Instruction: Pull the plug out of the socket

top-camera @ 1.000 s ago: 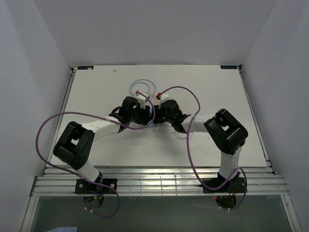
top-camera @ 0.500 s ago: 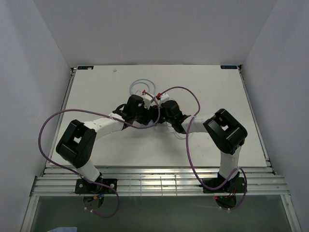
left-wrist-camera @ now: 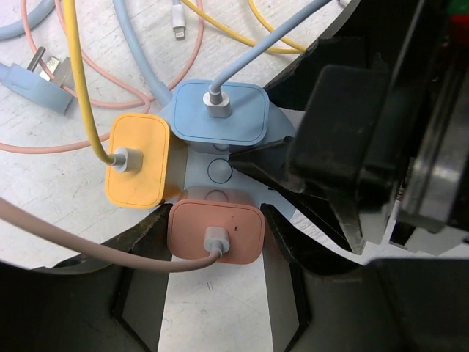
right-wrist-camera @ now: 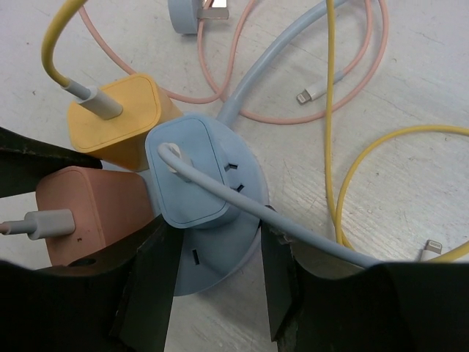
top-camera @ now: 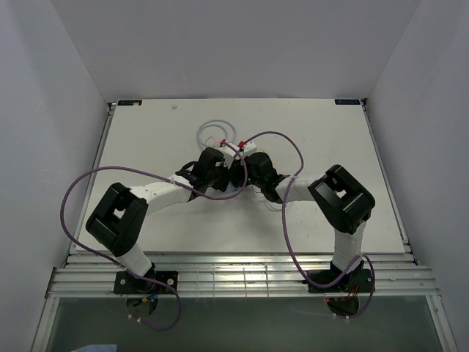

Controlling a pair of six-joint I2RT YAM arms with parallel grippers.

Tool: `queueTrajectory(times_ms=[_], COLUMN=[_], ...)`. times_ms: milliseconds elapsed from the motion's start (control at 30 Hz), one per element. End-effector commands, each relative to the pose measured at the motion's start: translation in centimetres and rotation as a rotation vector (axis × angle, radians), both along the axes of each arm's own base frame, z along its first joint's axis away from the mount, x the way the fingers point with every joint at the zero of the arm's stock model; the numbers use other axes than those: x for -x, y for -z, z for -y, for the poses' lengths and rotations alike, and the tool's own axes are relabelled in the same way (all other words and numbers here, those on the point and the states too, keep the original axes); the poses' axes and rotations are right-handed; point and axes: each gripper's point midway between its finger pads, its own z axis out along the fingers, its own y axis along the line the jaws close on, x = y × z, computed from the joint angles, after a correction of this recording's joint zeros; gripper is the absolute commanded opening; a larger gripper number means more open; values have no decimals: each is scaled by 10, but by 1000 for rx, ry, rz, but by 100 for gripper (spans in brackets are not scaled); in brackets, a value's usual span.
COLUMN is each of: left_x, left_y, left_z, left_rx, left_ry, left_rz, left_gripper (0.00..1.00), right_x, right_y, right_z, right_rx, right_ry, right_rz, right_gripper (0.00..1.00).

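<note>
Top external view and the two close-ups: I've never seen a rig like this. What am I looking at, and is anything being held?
The wide picture comes from a fixed camera above a white table. A left arm and a right arm, bolted at the near edge, meet mid-table. The other two pictures come from a camera on each wrist, looking down past its own fingers. Under them lies the socket, a round light-blue puck carrying a pink plug, an orange plug and a blue plug, among loose cords. The right gripper is closed on the socket's rim, probably to steady it. The left gripper straddles the pink plug. I cannot tell whether it is squeezing.
</note>
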Motion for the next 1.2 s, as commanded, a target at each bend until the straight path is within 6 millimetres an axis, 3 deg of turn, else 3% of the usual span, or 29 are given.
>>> queueTrajectory(times_ms=[0, 333, 533, 633, 700, 733, 867, 1033, 1167], left_x=[3, -4, -8, -18, -12, -22, -16, -10, -1], left_y=[-49, -31, -52, -57, -51, -51, -45, -53, -76], left_z=[41, -1, 1, 2, 11, 8, 24, 23, 21], left_rx=[262, 448, 451, 326, 221, 152, 73, 104, 159], left_ry=[112, -59, -37, -63, -55, -84, -44, -50, -41], left_rz=[56, -133, -80, -8, 15, 61, 66, 82, 110], left_gripper=[0, 0, 0, 0, 0, 0, 0, 0, 0], right_x=[121, 123, 123, 119, 119, 119, 118, 119, 119], right_y=[140, 145, 145, 146, 146, 146, 147, 147, 146], right_z=[75, 82, 83, 87, 88, 88, 87, 88, 87], right_rx=[428, 462, 470, 493, 494, 495, 496, 498, 492], right_ry=[-163, -160, -166, -144, -144, -145, -146, -146, -149], right_rz=[-437, -443, -441, -426, -427, -428, -427, -429, -428], right_gripper=[28, 26, 25, 25, 25, 25, 25, 24, 25])
